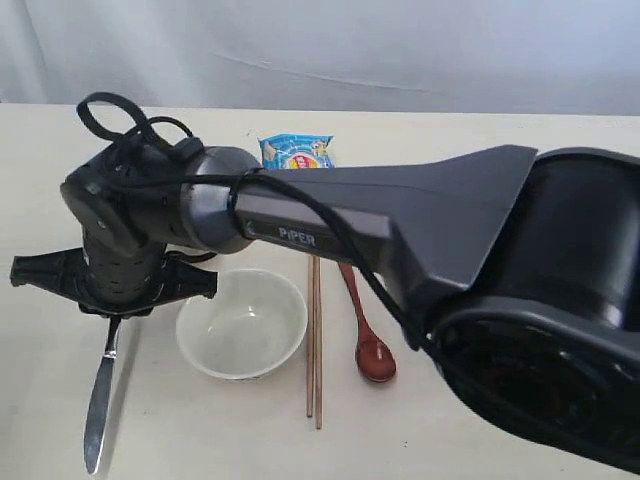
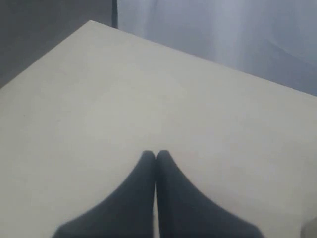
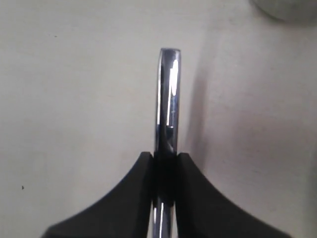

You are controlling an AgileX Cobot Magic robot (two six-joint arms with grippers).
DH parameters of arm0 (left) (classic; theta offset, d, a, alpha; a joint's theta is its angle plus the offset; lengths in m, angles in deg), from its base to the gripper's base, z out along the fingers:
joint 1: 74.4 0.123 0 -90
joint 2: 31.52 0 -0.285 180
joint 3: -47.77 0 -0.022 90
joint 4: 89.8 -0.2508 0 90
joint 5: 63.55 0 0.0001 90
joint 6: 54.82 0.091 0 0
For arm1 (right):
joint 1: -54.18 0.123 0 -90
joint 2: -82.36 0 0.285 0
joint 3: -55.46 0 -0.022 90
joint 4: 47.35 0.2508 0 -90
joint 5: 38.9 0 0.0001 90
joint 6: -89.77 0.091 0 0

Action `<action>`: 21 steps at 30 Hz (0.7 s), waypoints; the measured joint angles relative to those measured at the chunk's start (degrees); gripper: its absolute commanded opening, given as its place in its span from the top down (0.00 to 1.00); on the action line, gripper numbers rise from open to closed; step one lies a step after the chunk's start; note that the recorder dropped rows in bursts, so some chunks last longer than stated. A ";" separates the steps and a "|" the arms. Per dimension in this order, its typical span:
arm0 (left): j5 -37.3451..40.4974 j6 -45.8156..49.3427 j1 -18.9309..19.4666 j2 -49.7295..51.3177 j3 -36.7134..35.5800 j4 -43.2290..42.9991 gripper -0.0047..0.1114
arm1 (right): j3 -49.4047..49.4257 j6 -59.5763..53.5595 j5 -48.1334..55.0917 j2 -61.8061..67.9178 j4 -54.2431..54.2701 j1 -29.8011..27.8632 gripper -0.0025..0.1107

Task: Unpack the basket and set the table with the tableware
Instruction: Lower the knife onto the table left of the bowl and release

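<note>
My right arm reaches across the table to the left of the white bowl. Its gripper points down, shut on the handle of the steel knife, whose blade runs toward the table's front edge. In the right wrist view the fingers clamp the shiny knife just above the tabletop. Two chopsticks and the reddish wooden spoon lie to the right of the bowl. My left gripper is shut on nothing over bare table. The basket is out of view.
A blue crisp packet lies behind the bowl, near the back of the table. The right arm's dark bulk covers the right half of the exterior view. A pale rounded edge shows at one corner of the right wrist view.
</note>
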 measured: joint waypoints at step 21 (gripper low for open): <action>0.00 -0.43 0.00 0.00 0.00 0.22 0.96 | -0.09 6.60 -5.74 3.55 -0.86 -0.83 0.98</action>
